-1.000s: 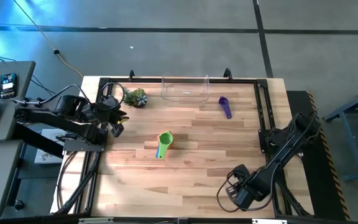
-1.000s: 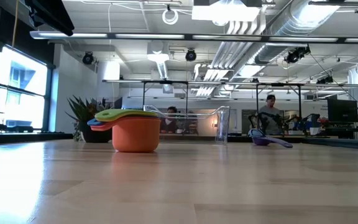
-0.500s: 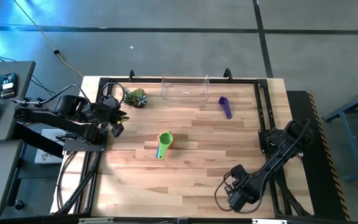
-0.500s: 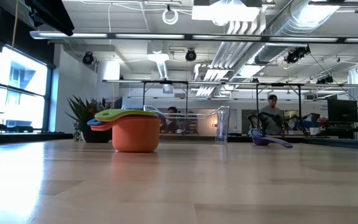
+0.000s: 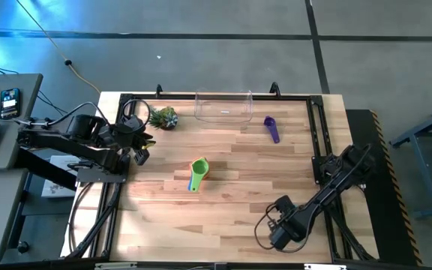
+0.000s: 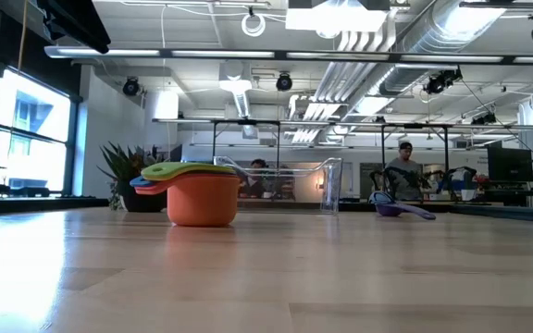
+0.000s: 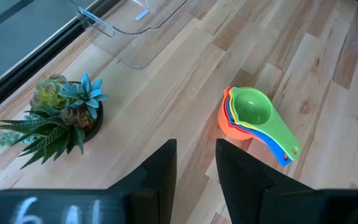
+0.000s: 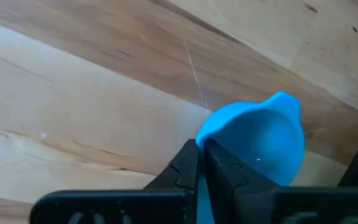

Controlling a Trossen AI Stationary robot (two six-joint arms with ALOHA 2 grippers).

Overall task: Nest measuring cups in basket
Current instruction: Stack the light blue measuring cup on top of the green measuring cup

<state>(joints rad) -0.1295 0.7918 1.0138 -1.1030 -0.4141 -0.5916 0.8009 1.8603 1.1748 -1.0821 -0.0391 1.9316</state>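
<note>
A nested stack of measuring cups, green on top and orange at the bottom, stands on its base mid-table. A purple cup lies alone near the far right. The clear basket sits at the far edge. My left gripper waits open by the table's left edge, facing the stack. My right gripper is over the near right part of the table, shut on a light blue cup. My right gripper pinches the light blue cup between its two fingers at the edge of the bowl. The bowl sticks out past the fingertips. The fingers hide the handle and the exact place of contact. Wood shows beneath the cup.
A small potted spiky plant stands at the far left, beside the basket. Black rails run along the table's left, far and right edges. Bare wood lies between the stack and the basket. People stand in the room beyond the table.
My right gripper has moved down a little and closed on the light blue cup. The stack, purple cup and basket have stayed in place.
</note>
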